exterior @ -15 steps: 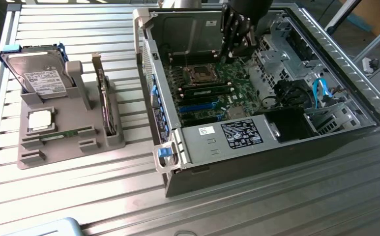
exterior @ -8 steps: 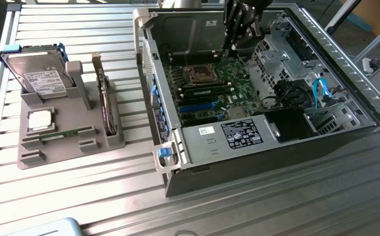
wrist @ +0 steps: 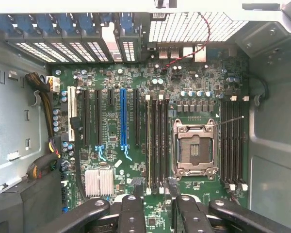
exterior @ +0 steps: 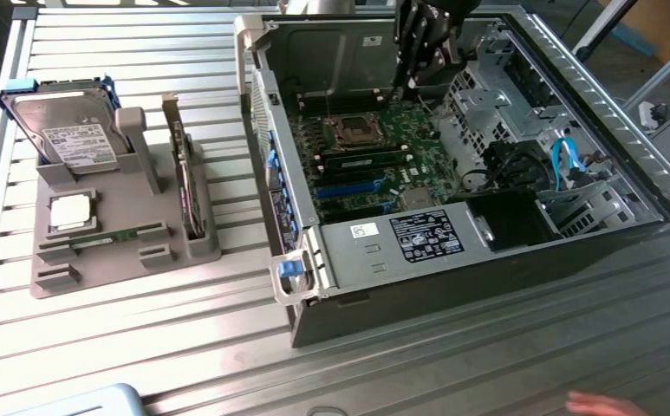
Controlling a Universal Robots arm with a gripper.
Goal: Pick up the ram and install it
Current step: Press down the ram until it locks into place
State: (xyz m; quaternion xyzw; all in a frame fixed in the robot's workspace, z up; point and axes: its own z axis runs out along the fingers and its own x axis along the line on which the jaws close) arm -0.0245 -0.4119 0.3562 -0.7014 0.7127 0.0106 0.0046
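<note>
The ram [exterior: 124, 234] is a thin green stick lying flat in a slot of the grey holder [exterior: 103, 260], at the exterior view's left, outside the computer. My gripper [exterior: 421, 82] hangs inside the open computer case [exterior: 473, 260], over the far part of the motherboard [exterior: 364, 165] and well away from the ram. In the wrist view the gripper [wrist: 155, 196] stands open, its black fingers [wrist: 134, 206] apart with nothing between them. They hover above the long memory slots [wrist: 157, 145] beside the empty processor socket [wrist: 194, 148].
The holder also carries a silver hard drive [exterior: 68, 134], an upright expansion card [exterior: 181, 173] and a square chip [exterior: 71, 212]. A person's hand [exterior: 601, 403] shows at the near right table edge. Cables [exterior: 566, 160] and drive cages crowd the case's right side.
</note>
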